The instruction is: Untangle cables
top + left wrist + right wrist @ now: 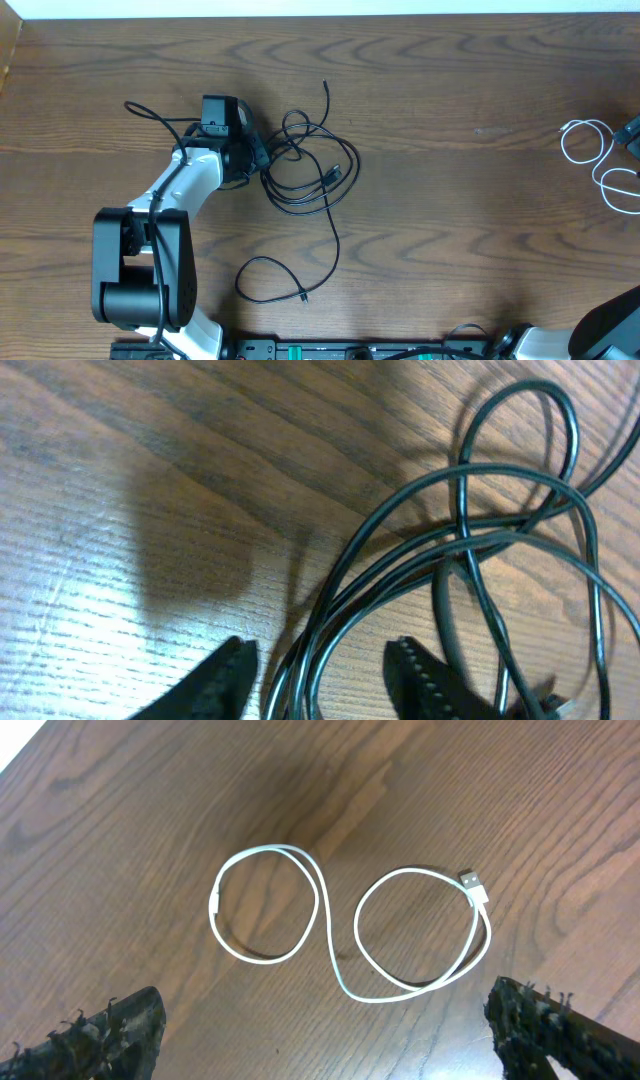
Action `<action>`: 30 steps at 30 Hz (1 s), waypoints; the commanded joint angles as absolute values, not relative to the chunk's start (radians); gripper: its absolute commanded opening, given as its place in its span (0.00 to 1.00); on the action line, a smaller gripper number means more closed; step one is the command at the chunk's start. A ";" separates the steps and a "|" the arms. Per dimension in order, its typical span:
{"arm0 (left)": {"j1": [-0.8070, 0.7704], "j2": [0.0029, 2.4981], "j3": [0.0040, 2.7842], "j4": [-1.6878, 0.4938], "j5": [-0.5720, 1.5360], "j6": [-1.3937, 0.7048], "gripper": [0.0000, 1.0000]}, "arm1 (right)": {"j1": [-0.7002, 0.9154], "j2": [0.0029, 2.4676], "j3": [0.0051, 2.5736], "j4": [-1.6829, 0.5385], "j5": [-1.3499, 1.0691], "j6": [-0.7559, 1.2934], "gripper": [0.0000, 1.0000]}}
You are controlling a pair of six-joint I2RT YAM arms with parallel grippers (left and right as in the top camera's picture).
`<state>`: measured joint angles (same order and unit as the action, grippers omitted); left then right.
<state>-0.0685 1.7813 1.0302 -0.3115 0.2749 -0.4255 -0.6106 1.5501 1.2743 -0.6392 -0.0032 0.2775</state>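
Observation:
A tangle of black cables (305, 170) lies left of the table's middle. One strand trails down from it to a loose loop (270, 278) near the front. My left gripper (260, 153) is at the tangle's left side. In the left wrist view it (320, 678) is open, and a few black strands (305, 665) run between its fingertips (428, 680) without being pinched. The white cable (350, 925) lies apart at the far right (600, 165) in two flat loops with its USB plug (474, 886) free. My right gripper (325, 1030) hovers over it, open wide and empty.
A black cord (150, 112) curves out to the left of the left wrist; I cannot tell whether it is the arm's own wire. The left arm's base (244, 349) stands at the front left. The table's far edge (320, 12) runs along the top.

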 commanded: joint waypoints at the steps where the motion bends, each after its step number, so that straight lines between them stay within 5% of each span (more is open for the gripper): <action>1: -0.071 1.789 1.029 -0.312 0.280 -0.416 0.51 | -0.614 1.555 1.279 -0.641 0.009 0.276 0.99; 9: -0.071 1.789 1.029 -0.312 0.280 -0.424 0.52 | -0.614 1.555 1.279 -0.641 0.009 0.276 0.99; 10: -0.072 1.789 1.029 -0.312 0.281 -0.424 0.47 | -0.614 1.555 1.279 -0.641 0.009 0.276 0.99; 12: -0.077 1.789 1.029 -0.312 0.280 -0.424 0.09 | -0.614 1.555 1.279 -0.641 0.009 0.276 0.99; 13: -0.080 1.789 1.029 -0.313 0.281 -0.424 0.08 | -0.614 1.555 1.279 -0.641 0.009 0.276 0.99; 30: -0.084 1.789 1.029 -0.331 0.234 -0.424 0.08 | -0.614 1.555 1.279 -0.638 0.009 0.276 0.99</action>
<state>-0.0856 1.7813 1.0302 -0.3271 0.2550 -0.4221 -0.6106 1.5501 1.2743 -0.6392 -0.0032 0.2775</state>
